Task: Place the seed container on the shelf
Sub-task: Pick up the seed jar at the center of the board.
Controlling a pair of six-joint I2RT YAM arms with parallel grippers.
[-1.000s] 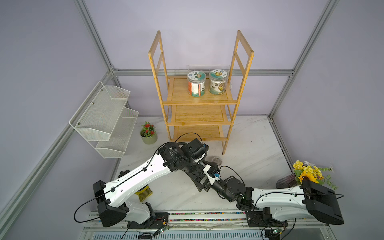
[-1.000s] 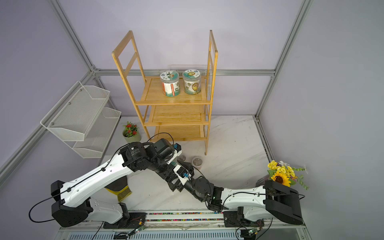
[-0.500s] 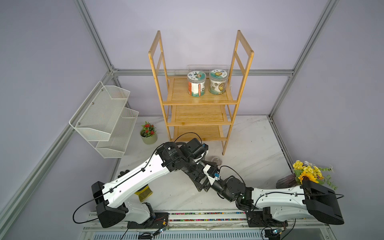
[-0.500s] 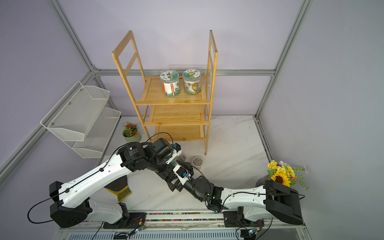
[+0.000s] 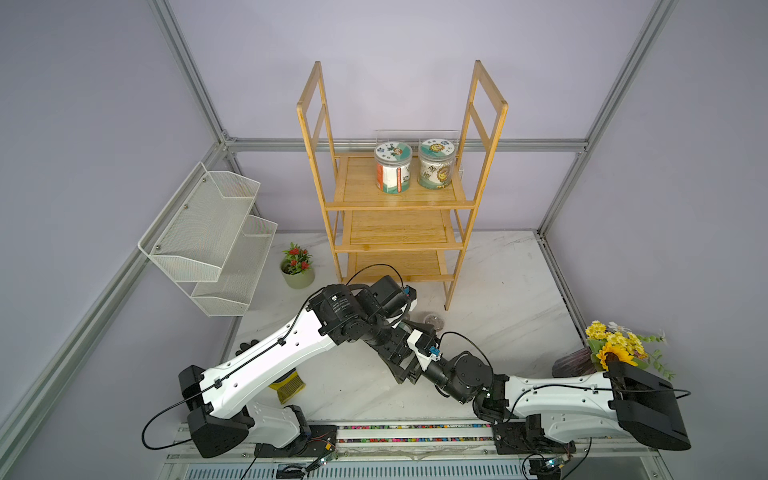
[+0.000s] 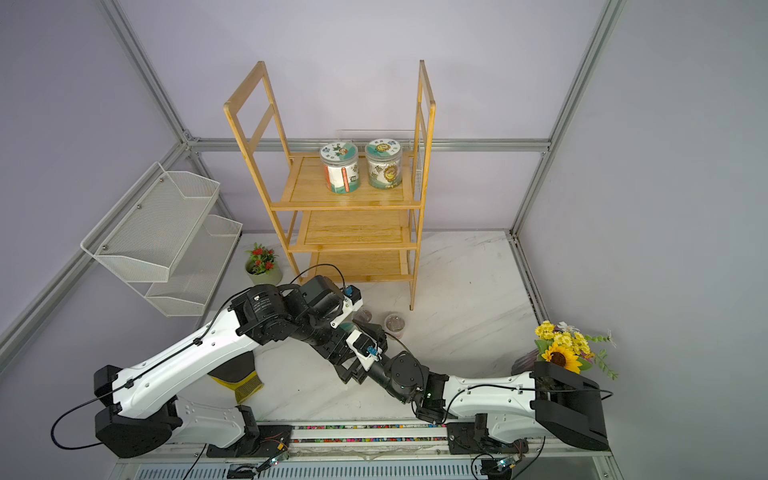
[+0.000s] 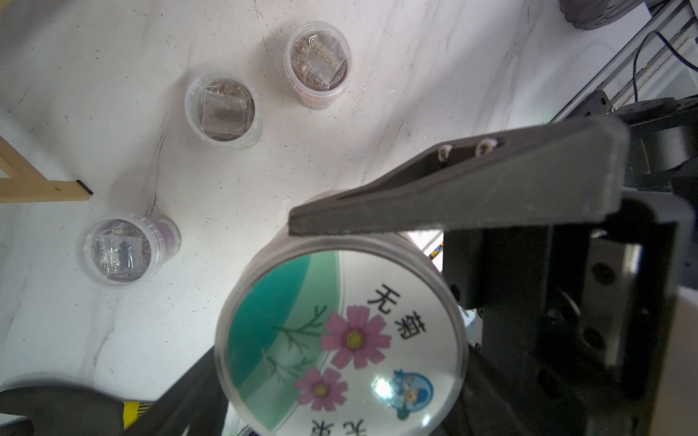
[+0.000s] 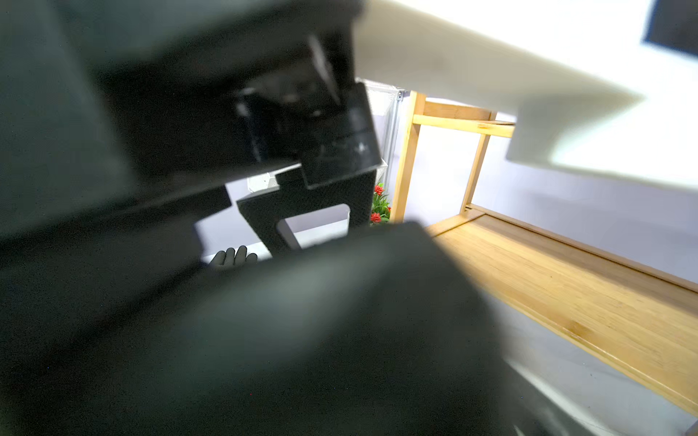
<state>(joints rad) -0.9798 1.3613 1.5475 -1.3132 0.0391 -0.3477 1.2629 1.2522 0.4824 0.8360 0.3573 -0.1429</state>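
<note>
The seed container [image 7: 342, 339] is a clear jar whose lid bears pink flowers and a teal band. My left gripper [image 7: 340, 381] is shut on it, low over the table in front of the shelf [image 5: 357, 191]. In both top views the jar is mostly hidden under the left gripper [image 5: 405, 328] [image 6: 349, 328]. My right gripper [image 5: 395, 357] [image 6: 338, 357] stands open right against it, one grey finger [image 7: 472, 188] lying along the jar's wall. The right wrist view is mostly blurred dark parts, with the shelf [image 8: 566, 287] behind.
Two similar jars [image 5: 393, 167] [image 5: 435, 164] stand on the shelf's top tier. Three small clear cups [image 7: 223, 107] [image 7: 317, 64] [image 7: 121, 251] sit on the table beside the shelf's leg. A white wire basket [image 5: 208, 232], a potted plant [image 5: 297, 266] and a sunflower bouquet [image 5: 615, 349] line the sides.
The left arm's elbow has drifted very slightly to the left. Both grippers stay together at the same spot.
</note>
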